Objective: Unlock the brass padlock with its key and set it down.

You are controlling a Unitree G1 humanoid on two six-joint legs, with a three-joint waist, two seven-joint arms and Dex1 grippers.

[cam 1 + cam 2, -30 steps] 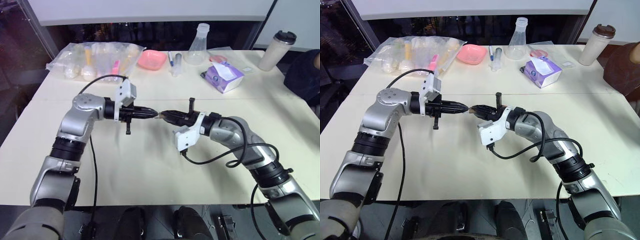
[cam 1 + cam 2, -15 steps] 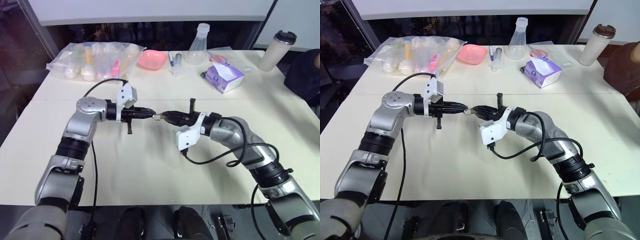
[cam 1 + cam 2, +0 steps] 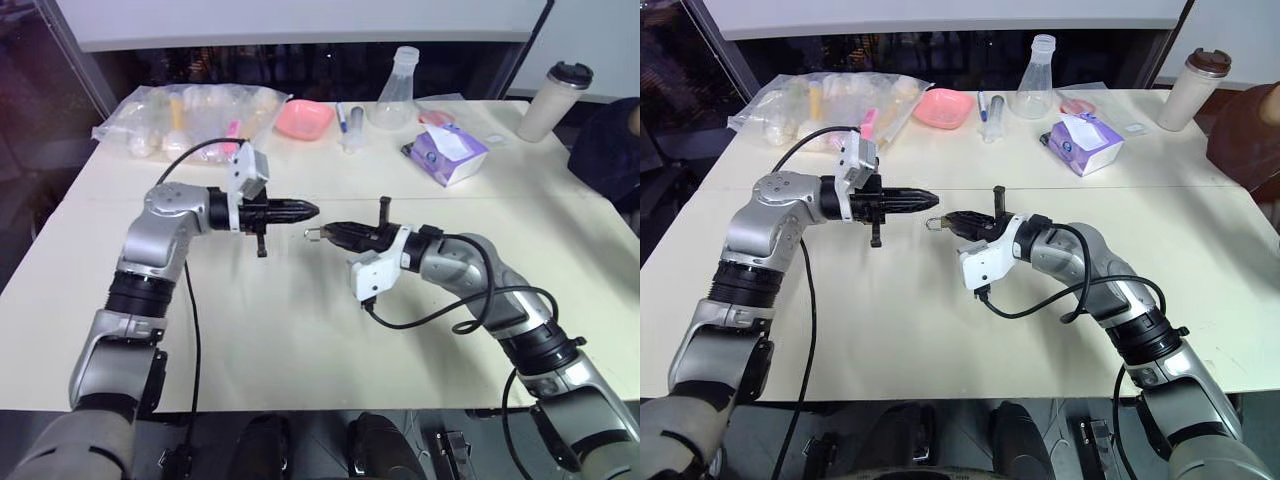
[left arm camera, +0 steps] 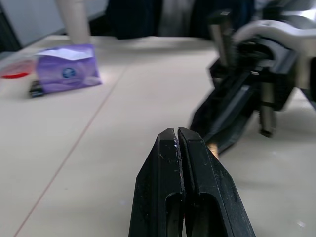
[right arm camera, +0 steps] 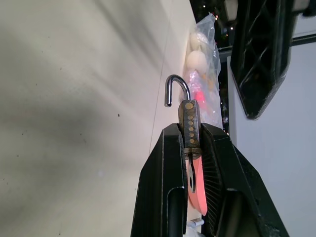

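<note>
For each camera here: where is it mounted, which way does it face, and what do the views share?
Head eye views: head-mounted, looking down over both arms at the table.
Left wrist view: along the shut left hand toward the right hand and the tissue pack.
Right wrist view: along the right hand, shut on the brass padlock, shackle open.
Shared: both wrist views catch the opposite hand.

I work in what looks like a lab: a cream table (image 3: 300,340) carries a clear flask (image 3: 392,90), a pink dish (image 3: 304,119), a tissue pack (image 3: 446,153), a tumbler (image 3: 553,102) and bagged supplies (image 3: 190,121).
</note>
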